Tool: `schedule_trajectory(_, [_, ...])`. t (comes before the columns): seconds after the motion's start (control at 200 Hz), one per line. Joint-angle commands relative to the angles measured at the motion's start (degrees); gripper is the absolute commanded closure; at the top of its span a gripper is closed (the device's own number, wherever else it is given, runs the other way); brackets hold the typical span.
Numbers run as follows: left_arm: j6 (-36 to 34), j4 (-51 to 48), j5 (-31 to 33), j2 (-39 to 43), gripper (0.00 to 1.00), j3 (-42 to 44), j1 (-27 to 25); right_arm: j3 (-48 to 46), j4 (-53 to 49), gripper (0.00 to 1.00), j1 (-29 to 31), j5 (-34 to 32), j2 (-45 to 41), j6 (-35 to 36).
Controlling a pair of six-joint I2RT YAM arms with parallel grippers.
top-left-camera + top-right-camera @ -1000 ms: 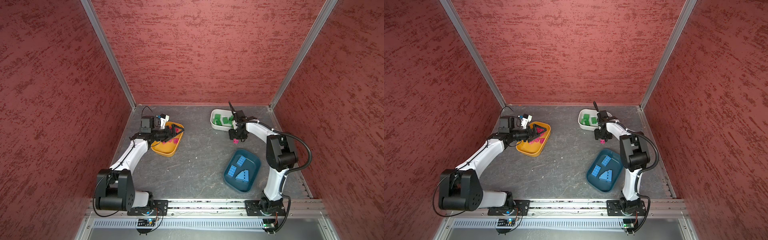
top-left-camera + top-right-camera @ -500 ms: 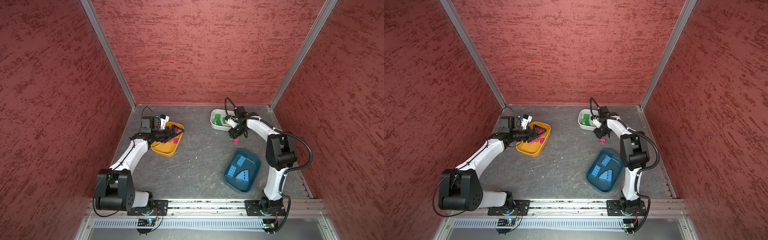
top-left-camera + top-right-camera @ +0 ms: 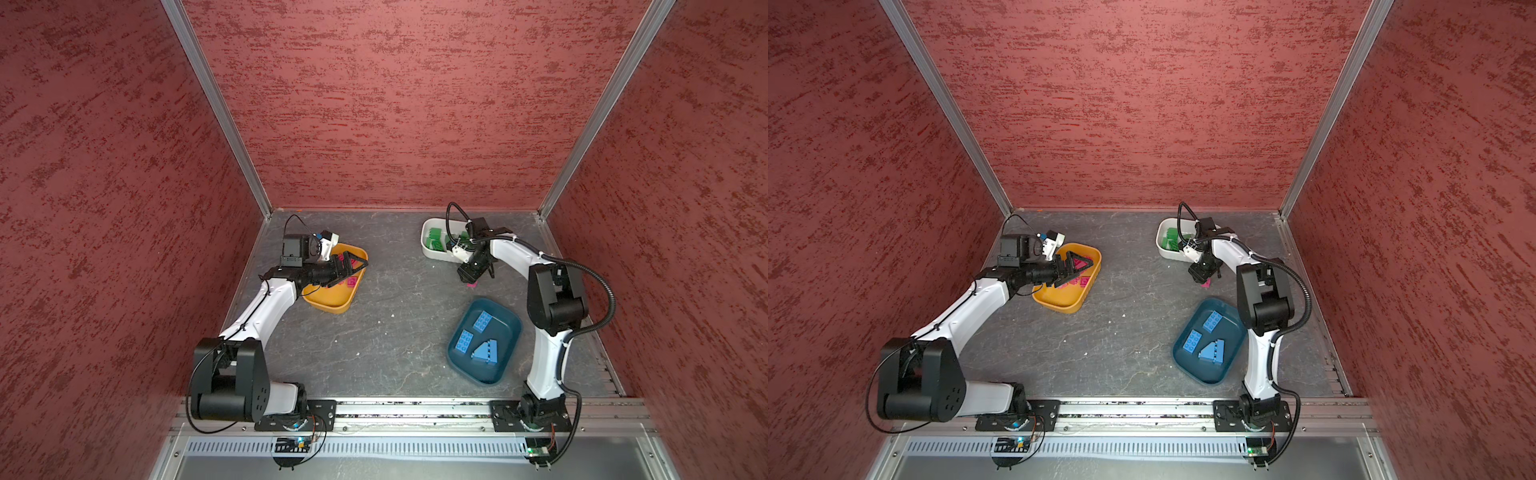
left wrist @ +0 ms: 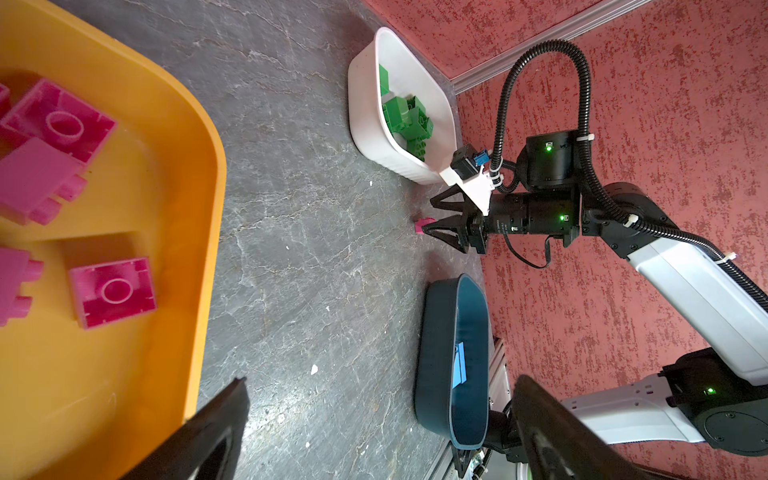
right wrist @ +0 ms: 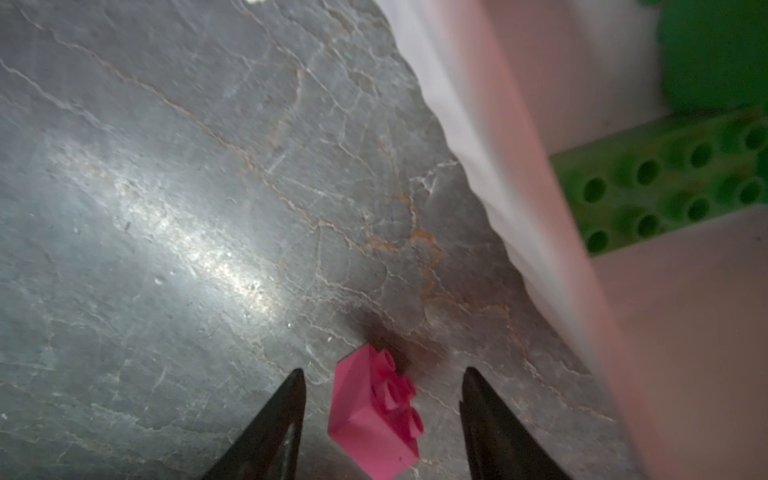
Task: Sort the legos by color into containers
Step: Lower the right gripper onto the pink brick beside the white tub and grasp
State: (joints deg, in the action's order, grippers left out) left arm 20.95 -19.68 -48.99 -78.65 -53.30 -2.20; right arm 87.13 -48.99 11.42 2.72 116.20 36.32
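right tool [image 5: 382, 370] spread astride a studded pink brick [image 5: 374, 419] on veined grey floor [image 5: 208, 208], left tool [image 4: 382, 379] spread wide

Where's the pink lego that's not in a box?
The pink lego lies right of centre in both top views, between the white bin and teal bin, straddled by the right gripper.

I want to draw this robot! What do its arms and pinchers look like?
The left arm and right arm have white shells with chunky black joints. The left gripper and right gripper each have two black, pointy, triangle-shaped fingers. A ribbed black hose runs along the right arm, where green lights glow.
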Motion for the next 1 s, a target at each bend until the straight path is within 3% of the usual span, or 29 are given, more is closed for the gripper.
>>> schedule_trajectory(0.0, [-1.2, -0.4, 0.2, 0.3, 0.01, 0.7, 0.2, -1.3, 1.4, 0.40, -0.3, -0.4, 0.6, 2.5])
schedule_trajectory(0.536, [-2.2, -1.3, -0.2, 0.0, 0.00, 0.3, 0.3, -1.7, -1.7, 0.63, -0.3, -1.3, 1.2, 0.0])
schedule_trajectory(0.797, [-2.3, -1.6, -0.4, -0.1, 0.00, -0.1, 0.3, 0.2, -3.6, 0.84, -0.4, -0.6, 1.6, -1.1])
schedule_trajectory(0.997, [-2.4, -1.7, -0.5, -0.6, 0.01, -1.0, 0.2, 2.0, -4.3, 0.87, -0.6, -0.9, 0.0, -2.4])
